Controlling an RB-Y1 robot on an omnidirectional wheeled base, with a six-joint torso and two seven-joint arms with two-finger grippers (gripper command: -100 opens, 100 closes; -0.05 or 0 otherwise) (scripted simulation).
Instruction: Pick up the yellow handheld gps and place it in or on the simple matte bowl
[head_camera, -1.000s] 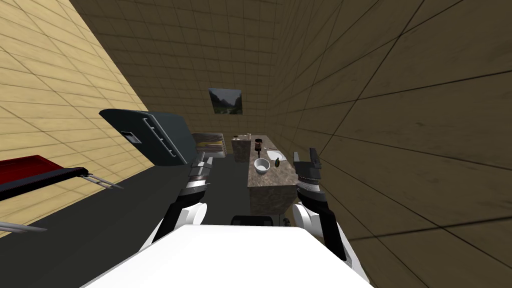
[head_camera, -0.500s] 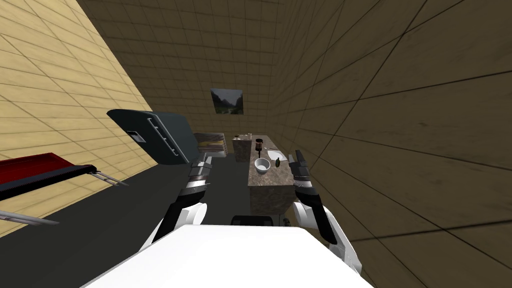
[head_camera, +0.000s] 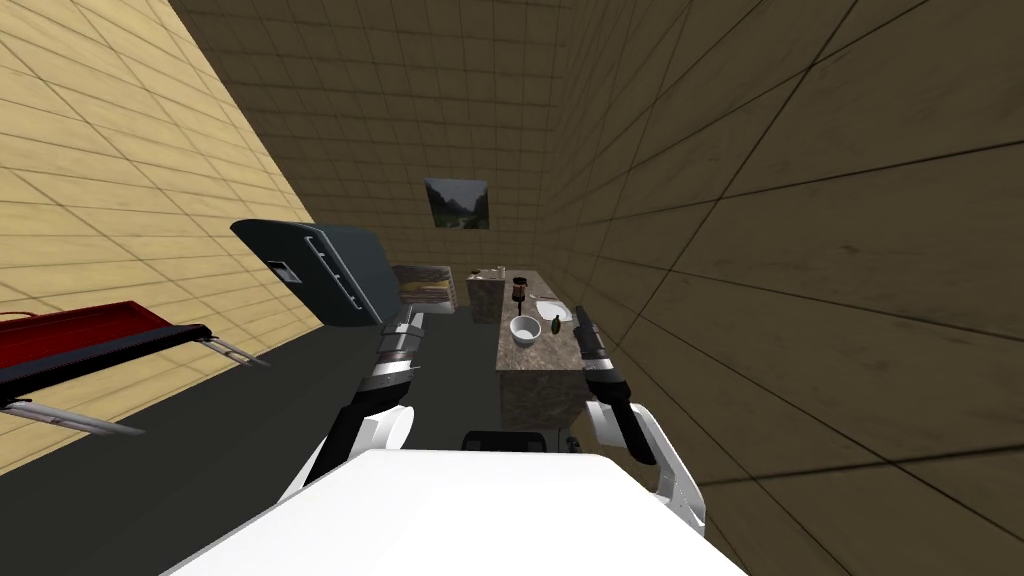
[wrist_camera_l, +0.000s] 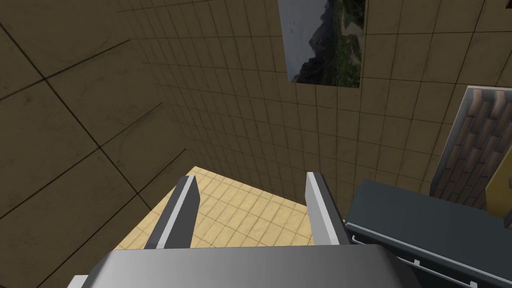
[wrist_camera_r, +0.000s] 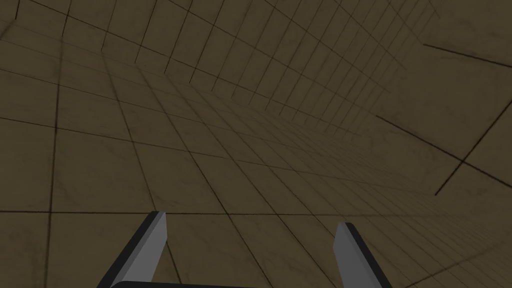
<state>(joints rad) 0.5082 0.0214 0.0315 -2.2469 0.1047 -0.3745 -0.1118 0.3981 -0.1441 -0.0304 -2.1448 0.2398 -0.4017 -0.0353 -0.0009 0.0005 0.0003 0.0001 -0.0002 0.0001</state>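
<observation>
Head view: a narrow room with tan and brown tiled walls. Ahead and slightly right stands a desk with a brown speckled stone top. A plain white round bowl sits on the near half of that top. Just right of the bowl, apart from it, a small, dark olive-yellow handheld gps rests on the desk. Farther back on the same top are a white plate and a dark brown jug. The right pincer is raised at the desk's right edge, just right of the gps and not touching it. The left arm reaches forward to the left of the desk, with a dark grey refrigerator well beyond it. A framed landscape picture hangs on the far wall. At the far left is a flat red object on thin metal legs.

Left wrist view: the left pincer has its two grey fingers apart, with nothing between them. The dark grey refrigerator stands well beyond it, at the lower right.

Right wrist view: the right pincer's fingers stand wide apart, nothing between them, facing a dim brown tiled wall.
</observation>
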